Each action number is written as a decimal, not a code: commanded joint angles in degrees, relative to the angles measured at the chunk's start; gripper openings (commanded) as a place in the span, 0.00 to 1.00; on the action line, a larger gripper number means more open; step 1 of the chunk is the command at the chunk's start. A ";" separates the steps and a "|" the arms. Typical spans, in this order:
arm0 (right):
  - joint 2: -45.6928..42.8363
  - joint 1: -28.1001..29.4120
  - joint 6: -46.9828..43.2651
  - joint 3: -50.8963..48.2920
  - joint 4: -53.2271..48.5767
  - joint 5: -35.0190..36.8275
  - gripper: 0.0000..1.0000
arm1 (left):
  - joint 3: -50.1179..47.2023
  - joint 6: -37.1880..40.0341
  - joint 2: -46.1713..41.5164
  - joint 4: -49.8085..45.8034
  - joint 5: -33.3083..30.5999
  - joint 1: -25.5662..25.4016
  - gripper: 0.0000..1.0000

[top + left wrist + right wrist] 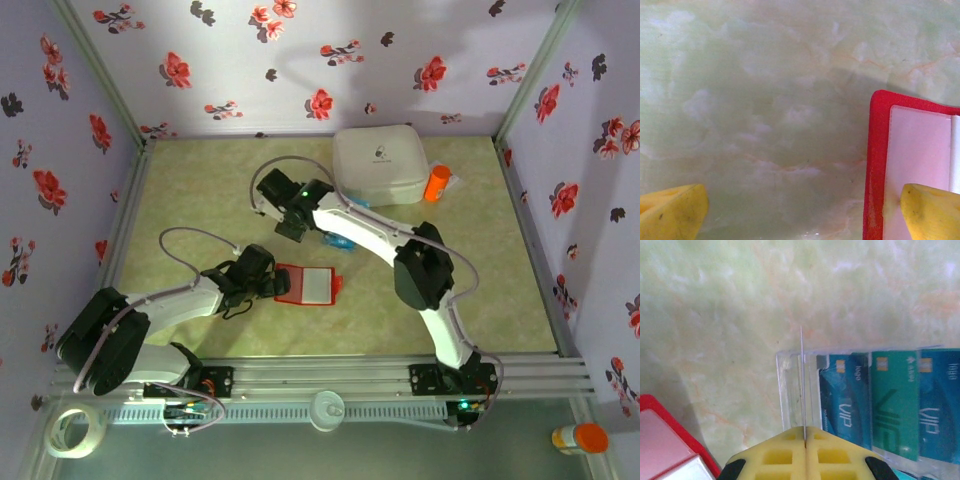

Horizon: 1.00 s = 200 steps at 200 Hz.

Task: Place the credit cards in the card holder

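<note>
Pinching a thin card (pixel 802 380) seen only edge-on, right fingers (pixel 780 455) are closed over the clear tray (pixel 790 390) of credit cards (pixel 895 400). Left fingers (pixel 670 212) gape empty, one tip over the half-cropped red card holder (pixel 876 165) on the table (pixel 765 100).

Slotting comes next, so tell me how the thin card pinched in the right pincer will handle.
The card in the right pincer shows as a straight hairline edge: probably stiff enough to stand, yet thin enough to bow if jammed. The other cards in the clear tray look glossy, so it may slide in the grip.
</note>
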 commanded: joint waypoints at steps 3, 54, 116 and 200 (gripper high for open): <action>-6.80 0.04 3.90 -2.92 2.63 0.13 0.00 | -0.82 -0.23 0.61 0.12 0.73 0.30 1.00; -17.66 -0.42 19.86 -15.76 5.91 -3.87 0.00 | -0.79 0.13 -2.54 -3.07 -0.73 0.27 1.00; -27.49 -1.79 43.61 -36.13 19.96 -21.20 0.00 | -0.61 0.68 -5.75 -7.90 -2.96 0.04 1.00; -23.46 -2.15 54.86 -46.00 33.71 -29.52 0.00 | -1.69 0.09 -7.67 -8.60 -3.53 -0.01 1.00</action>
